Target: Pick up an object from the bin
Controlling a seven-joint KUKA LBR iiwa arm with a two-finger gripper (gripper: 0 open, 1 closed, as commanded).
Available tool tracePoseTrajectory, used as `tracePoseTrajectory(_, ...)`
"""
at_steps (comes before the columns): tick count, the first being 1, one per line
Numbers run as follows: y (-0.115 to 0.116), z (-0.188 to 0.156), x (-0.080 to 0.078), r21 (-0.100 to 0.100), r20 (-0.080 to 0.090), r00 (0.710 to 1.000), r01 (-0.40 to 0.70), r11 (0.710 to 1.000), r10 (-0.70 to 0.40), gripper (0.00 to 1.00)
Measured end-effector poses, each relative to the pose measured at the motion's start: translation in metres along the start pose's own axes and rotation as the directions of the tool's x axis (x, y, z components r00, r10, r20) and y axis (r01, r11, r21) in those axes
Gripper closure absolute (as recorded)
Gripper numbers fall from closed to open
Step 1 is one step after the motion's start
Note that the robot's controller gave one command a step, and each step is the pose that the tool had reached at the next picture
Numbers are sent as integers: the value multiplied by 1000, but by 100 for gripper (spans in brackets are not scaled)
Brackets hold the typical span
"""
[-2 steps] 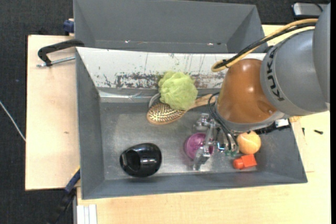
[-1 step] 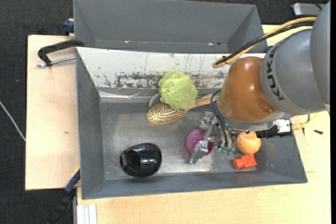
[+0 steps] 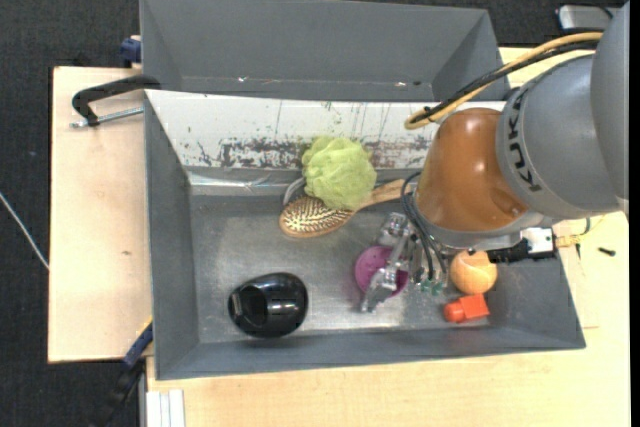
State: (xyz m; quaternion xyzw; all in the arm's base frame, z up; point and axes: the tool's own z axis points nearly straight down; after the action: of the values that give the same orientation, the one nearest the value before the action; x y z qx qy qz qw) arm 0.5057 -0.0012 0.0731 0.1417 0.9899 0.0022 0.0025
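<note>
The small purple rounded thing (image 3: 368, 267) lies right of centre on the floor of the bin (image 3: 170, 245), close against the gripper (image 3: 385, 287). Expect it to be light, smooth and apt to roll, so take it across its widest part. You cannot tell whether the gripper is wide or narrow, and it hides the thing's right side. An orange ball (image 3: 472, 272) and a red-orange block (image 3: 466, 309) lie near.
</note>
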Motion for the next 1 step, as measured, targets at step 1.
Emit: tracePoseTrajectory(1,0,-3,1,1,-3,1000,0,1000,0,100)
